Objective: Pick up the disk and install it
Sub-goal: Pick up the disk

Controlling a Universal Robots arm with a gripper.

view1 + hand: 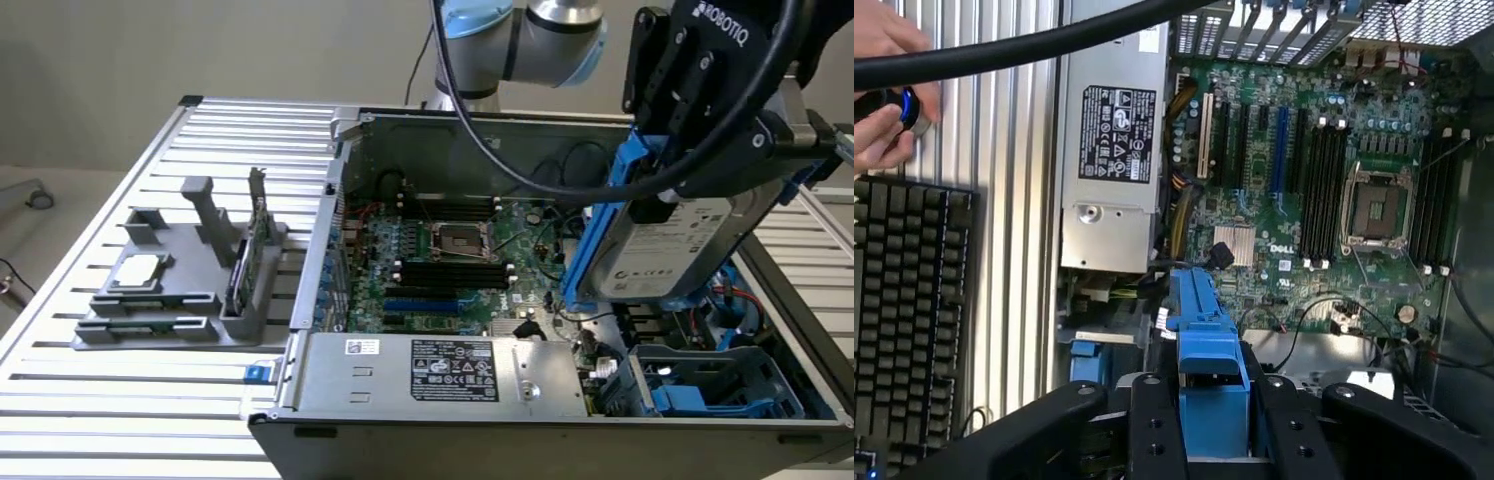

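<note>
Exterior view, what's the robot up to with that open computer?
The arm's pincer grips the disk by its blue carrier, holding it on edge above the open computer case, toward the exterior view's right. The disk is not yet seated. A chip and a card sit in a grey holder beside the case.

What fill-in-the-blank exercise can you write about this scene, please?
1. The disk is framed by a ____ plastic carrier.
2. The gripper holds the ____ over the open computer case.
3. The green circuit card stands on the exterior view's ____ of the case.
4. The hand is next to a black ____.
Missing words: blue; disk; left; keyboard.
</note>
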